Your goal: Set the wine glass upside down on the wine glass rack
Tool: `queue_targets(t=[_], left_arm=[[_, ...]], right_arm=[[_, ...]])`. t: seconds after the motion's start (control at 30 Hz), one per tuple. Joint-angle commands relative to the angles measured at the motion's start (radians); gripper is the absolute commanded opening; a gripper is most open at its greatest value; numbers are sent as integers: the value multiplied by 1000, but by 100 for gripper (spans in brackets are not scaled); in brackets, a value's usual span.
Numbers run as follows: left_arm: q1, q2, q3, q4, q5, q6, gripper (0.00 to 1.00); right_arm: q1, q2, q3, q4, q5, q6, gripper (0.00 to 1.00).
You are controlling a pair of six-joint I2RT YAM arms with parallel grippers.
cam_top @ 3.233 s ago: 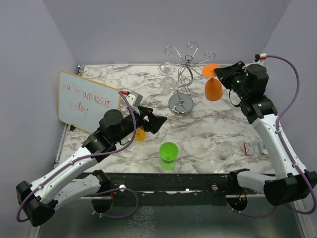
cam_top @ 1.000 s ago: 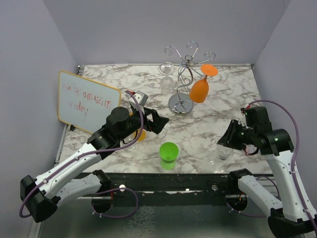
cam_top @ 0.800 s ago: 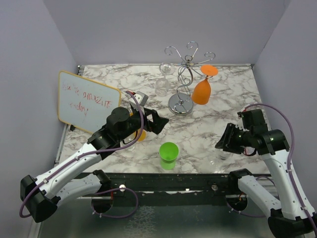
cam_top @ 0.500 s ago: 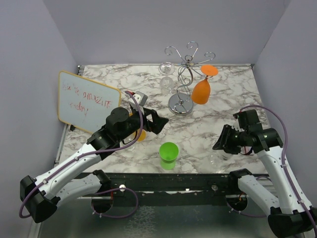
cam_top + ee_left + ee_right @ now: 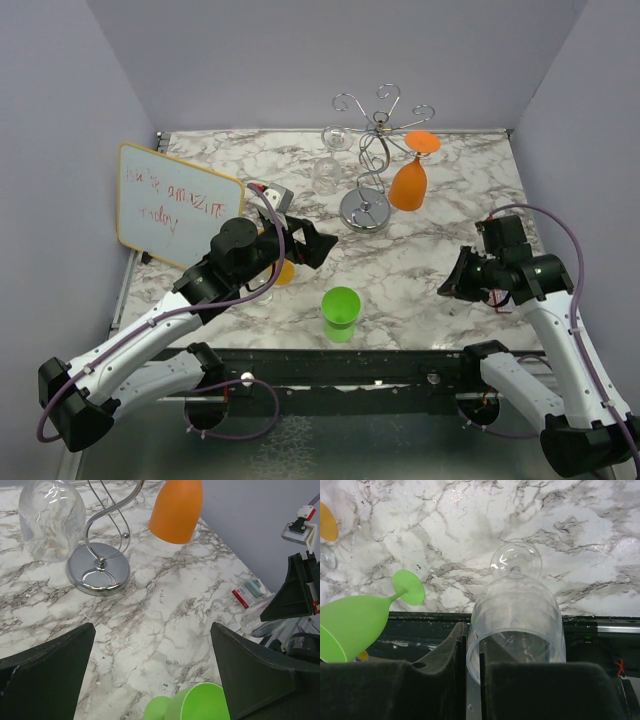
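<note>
Right fingers [image 5: 473,650], back from rack [image 5: 366,210] at 12 o'clock, now pinch clear wine glass [image 5: 517,615] rim; left fingers [image 5: 152,630] wide open & empty.

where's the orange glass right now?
Top view, back centre: the orange wine glass hangs upside down from the right side of the wine glass rack, opposite a clear glass on its left.

From the left wrist, the wine glass rack [image 5: 98,572] loses its upper post and arms past the 12 o'clock edge. The stems of the orange glass [image 5: 176,507] and the hanging clear glass [image 5: 50,520] are cut off there too. The green glass [image 5: 197,705] is cut off at 6 o'clock. From the right wrist, the rim of the clear wine glass [image 5: 517,615] is only partly hidden behind the fingers of the right hand [image 5: 472,650]. From above, that glass cannot be made out. The first word on the whiteboard [image 5: 180,205] is too small to read.
</note>
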Motion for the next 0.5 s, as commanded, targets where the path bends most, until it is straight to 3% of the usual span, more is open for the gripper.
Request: queue_targets(t=[0.0, 0.23, 0.47], left_arm=[[-1, -7, -15, 12, -23, -6, 99], [-1, 2, -8, 18, -5, -20, 99], [-1, 13, 3, 19, -2, -87, 99]], right_arm=[[-2, 14, 41, -13, 42, -18, 5], [-3, 16, 58, 63, 16, -12, 1], [-3, -63, 29, 325, -63, 55, 1]])
